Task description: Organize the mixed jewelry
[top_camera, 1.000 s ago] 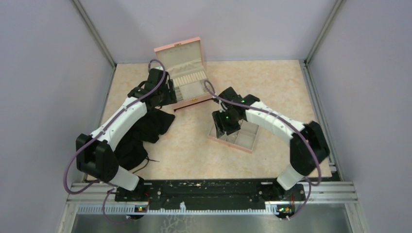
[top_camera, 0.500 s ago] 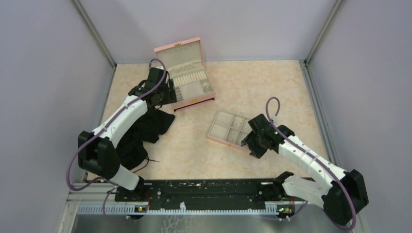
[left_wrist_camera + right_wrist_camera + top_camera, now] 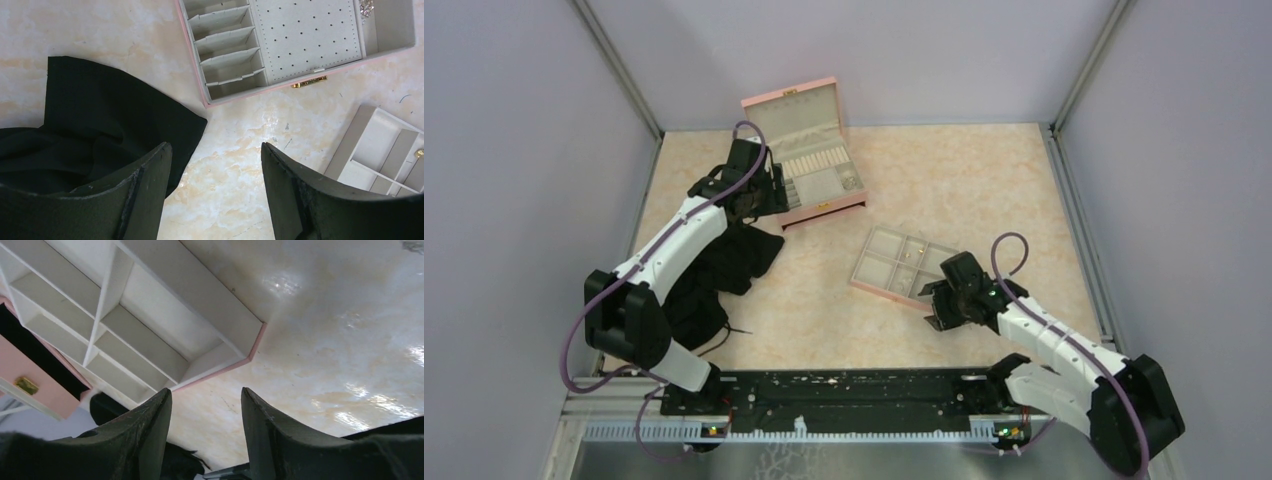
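A pink hinged box with cream lining stands open at the far left of the marbled beige worktop, its lid raised toward the far wall. A flat pink-rimmed tray of pale compartments lies to the right of the box and nearer, apart from it. A crumpled black cloth is spread near the box on the left.

The mixed jewelry, a small cluster of glinting silvery pieces, is seen in the left wrist view in the box's right-hand compartment, beside the perforated cream panel. A tiny gold-toned speck lies in one tray compartment; what it is cannot be told.

The left gripper is held above the worktop just beside the box's near left corner and over the edge of the cloth. Its jaws are spread wide and nothing is held between them.

The right gripper is held low beside the tray's near right corner. Its jaws are likewise parted, with only bare worktop seen between them.
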You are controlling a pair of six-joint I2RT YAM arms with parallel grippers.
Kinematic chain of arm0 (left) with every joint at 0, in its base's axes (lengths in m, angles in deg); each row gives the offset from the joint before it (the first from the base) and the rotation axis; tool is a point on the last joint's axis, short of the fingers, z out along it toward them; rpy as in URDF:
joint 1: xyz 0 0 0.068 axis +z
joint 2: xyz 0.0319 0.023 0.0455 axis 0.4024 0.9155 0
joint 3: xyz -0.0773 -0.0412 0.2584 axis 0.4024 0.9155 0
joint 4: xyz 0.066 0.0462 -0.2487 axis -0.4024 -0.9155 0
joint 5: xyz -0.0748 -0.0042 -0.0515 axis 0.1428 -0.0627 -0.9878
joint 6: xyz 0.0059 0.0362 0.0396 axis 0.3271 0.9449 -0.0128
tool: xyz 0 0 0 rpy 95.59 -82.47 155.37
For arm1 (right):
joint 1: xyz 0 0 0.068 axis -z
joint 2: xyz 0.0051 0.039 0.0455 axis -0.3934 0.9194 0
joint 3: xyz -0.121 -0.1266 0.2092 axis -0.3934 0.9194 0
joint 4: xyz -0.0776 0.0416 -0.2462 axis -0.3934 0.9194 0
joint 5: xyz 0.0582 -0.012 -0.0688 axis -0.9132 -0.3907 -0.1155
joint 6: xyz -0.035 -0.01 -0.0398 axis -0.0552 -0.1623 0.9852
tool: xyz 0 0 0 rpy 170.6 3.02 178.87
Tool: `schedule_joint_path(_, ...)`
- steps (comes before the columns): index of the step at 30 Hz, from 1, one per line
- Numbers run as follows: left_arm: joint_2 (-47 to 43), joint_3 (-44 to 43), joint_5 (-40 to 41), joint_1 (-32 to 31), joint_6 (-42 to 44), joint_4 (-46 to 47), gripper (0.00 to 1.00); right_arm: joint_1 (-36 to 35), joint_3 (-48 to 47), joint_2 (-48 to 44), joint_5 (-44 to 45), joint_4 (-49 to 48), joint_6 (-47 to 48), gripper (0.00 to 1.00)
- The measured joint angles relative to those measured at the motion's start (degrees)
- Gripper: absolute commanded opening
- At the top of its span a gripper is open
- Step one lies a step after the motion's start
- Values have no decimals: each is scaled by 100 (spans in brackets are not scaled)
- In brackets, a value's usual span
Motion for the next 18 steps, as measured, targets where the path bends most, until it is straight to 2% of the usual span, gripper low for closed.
schedule_joint_path(7,-22,28,-4,0,17,2,73,138,0,367,37,-334,-247,50)
schedule_joint_path(13,-61,74,-2,17,20,4,73,173,0,588,83,-380,-271,33)
schedule_joint_path(18,-61,74,0,55,17,7,73,197,-20,732,164,-337,-140,27)
